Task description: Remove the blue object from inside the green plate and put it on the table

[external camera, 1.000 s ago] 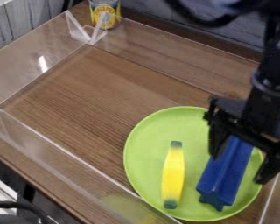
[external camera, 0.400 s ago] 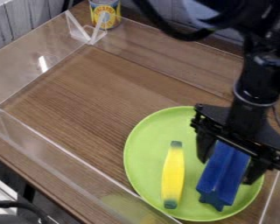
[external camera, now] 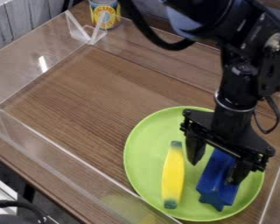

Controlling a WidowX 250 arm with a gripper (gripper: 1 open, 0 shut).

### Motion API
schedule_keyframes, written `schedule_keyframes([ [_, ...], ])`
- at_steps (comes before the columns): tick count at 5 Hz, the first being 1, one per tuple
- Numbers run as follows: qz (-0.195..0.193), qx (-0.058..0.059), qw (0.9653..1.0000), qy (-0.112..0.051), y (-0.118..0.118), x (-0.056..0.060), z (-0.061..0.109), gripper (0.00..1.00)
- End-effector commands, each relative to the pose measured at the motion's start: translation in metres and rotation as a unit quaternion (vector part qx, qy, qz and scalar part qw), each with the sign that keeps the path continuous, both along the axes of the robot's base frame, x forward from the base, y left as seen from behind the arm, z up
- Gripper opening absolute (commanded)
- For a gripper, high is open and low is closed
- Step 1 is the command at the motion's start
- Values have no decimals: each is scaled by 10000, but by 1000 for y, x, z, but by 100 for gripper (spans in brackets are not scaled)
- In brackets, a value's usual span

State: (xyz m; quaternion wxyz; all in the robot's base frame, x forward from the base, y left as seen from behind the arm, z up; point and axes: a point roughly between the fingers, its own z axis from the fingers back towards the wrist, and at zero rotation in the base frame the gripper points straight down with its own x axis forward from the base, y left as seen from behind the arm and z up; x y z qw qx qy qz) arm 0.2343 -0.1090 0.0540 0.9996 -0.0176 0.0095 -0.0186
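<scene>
Black tool (external camera: 222,163) is seen pointing straight down over the green plate (external camera: 143,144), its fingers spread apart on either side of the upper end of the blue object (external camera: 220,185). That block lies inside the plate beside a yellow banana-shaped piece (external camera: 173,173). The plate is set on the table (external camera: 101,92).

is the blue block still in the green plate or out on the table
In the plate. The blue object lies flat inside the green plate beside a yellow piece.
</scene>
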Motion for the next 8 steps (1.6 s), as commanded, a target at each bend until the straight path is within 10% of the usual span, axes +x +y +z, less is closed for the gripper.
schedule_keyframes([
  [1, -184, -122, 9994, -258, -5, -2, 14, 100],
  [5, 241, -191, 9977, -603, -37, -4, 22, 100],
  [8, 893, -121, 9939, -632, -11, 5, 32, 100],
])
